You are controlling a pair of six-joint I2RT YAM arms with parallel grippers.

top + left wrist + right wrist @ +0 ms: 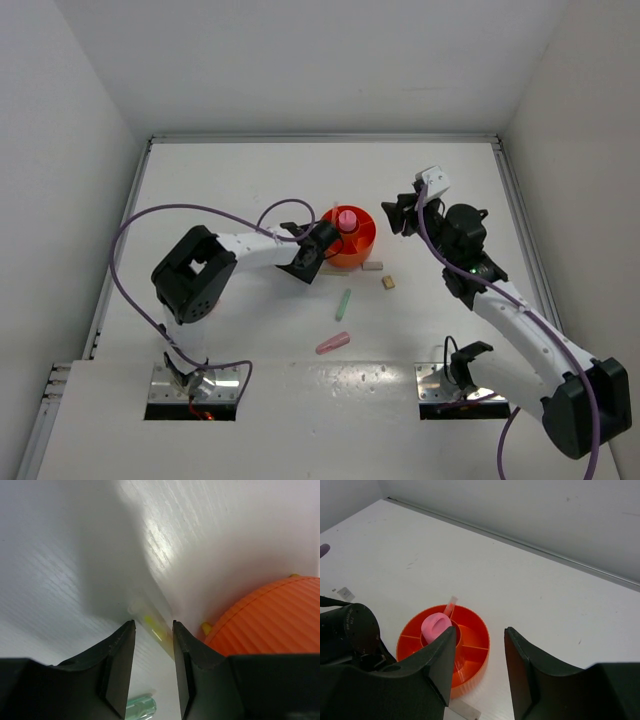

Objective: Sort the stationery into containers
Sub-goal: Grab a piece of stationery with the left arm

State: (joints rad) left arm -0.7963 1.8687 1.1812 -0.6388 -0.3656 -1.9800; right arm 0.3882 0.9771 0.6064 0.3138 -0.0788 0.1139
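1. The left end effector (153,625) is hanging low at the left side of the tub (372,238). Its jaws are standing parted and are gripping nothing.
2. A clear yellowish stick (159,634) is lying flat on the table (250,180), showing in the gap just past the tips and just beside the tub wall.
3. The right end effector (480,632) is hovering on the tub's other side, released and empty.
4. The tub is holding a pink tube (347,218) in its central well and a thin stick (451,604) leaning in a rear compartment.
5. A green stick (343,304), a pink stick (333,343), a beige block (388,283) and a cream block (373,267) are waiting on the table near the tub.
6. The step in hand is probably the pickup of the yellowish stick. Doing it well is calling for:
   - squaring the jaws across its width;
   - sinking the tips almost to the table;
   - closing near its middle, so it is not pivoting.
7. The tub wall is crowding the right-hand finger, so a careless descent is risking a shove to the tub. The thin, smooth stick is likely to skid.
8. Lifting should be clearing the rim before swinging over a compartment.
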